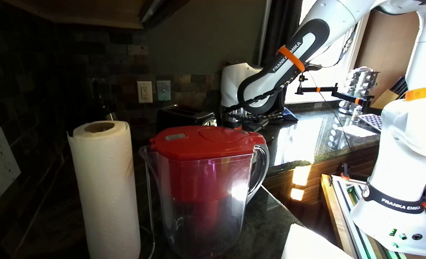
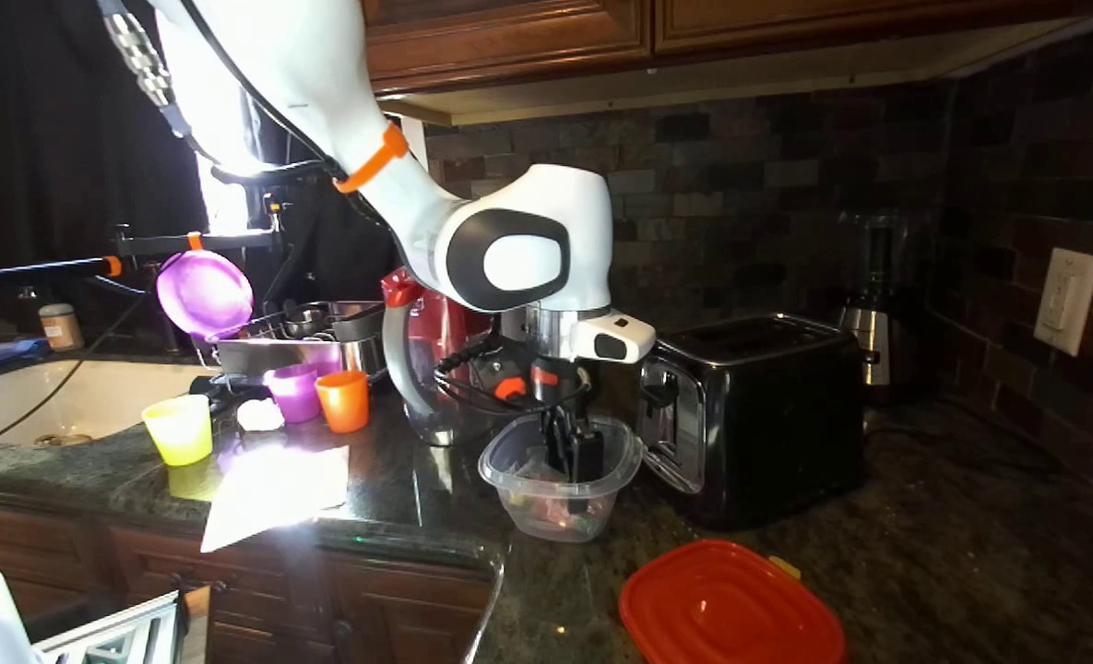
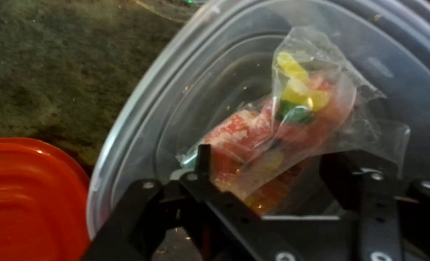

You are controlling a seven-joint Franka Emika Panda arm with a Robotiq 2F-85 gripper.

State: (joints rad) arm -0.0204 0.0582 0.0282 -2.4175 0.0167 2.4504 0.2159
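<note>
My gripper [image 3: 271,165] is open, and its fingers reach down into a clear plastic container [image 3: 127,125]. Clear bags of red, yellow and green candy [image 3: 305,98] lie in the container. Part of the candy lies between the two fingers, which are apart and not closed on it. In an exterior view the gripper [image 2: 574,452] points down inside the container [image 2: 560,526], beside the toaster. A red lid [image 2: 726,604] lies flat on the counter nearby, and it also shows in the wrist view [image 3: 26,203]. In an exterior view the red-lidded pitcher hides the gripper and container.
A black toaster [image 2: 758,424] stands close beside the container. A red-lidded pitcher [image 1: 205,172] and a paper towel roll [image 1: 108,194] stand on the counter. Yellow [image 2: 179,431], purple [image 2: 293,394] and orange [image 2: 343,403] cups stand near the sink [image 2: 76,401]. Cabinets [image 2: 528,37] hang above.
</note>
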